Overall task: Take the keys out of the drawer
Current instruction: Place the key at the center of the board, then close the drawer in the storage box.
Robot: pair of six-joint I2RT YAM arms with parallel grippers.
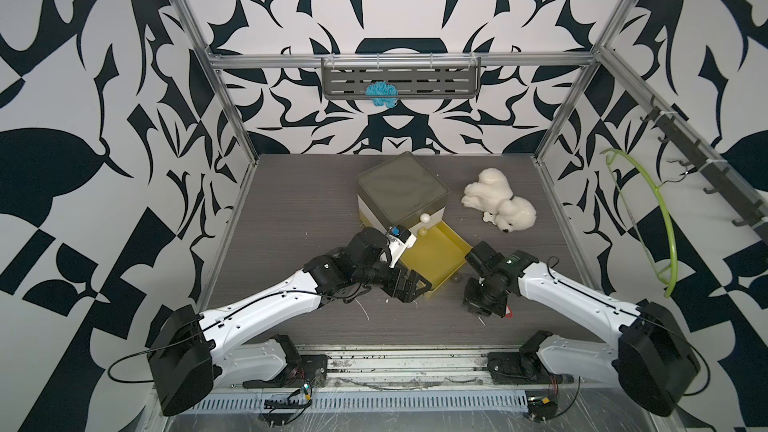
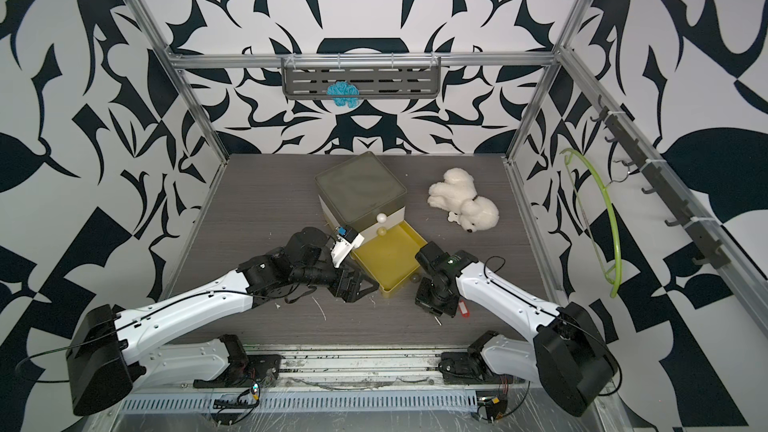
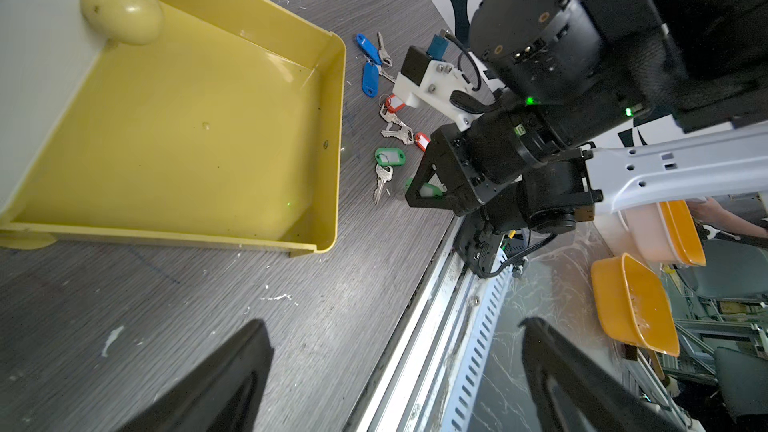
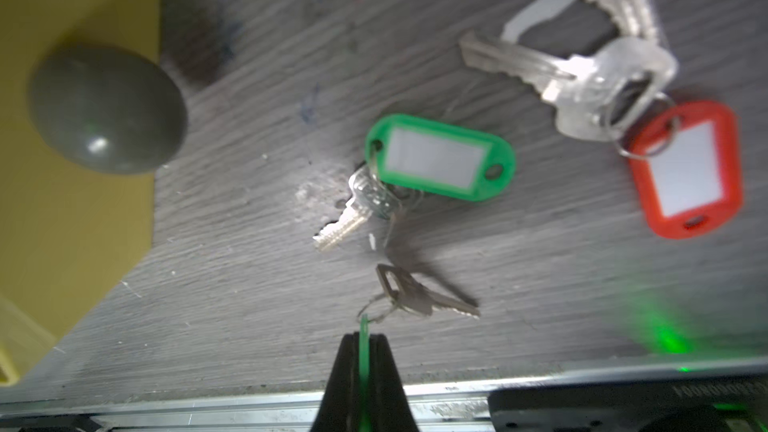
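Closed right pincer (image 4: 364, 340) pinches green key tag (image 4: 364, 328) edge-on; other keys (image 3: 395, 131) lie on worktop (image 3: 291, 305) right of pulled-out yellow drawer (image 3: 340, 126); left pincer (image 3: 392, 326) gapes wide by drawer's nearest corner, holding nothing

keys (image 3: 392, 130) mostly hidden under the right arm (image 1: 561, 284) in both top views, green tag (image 4: 364, 340) edge-on, half buried between jaws
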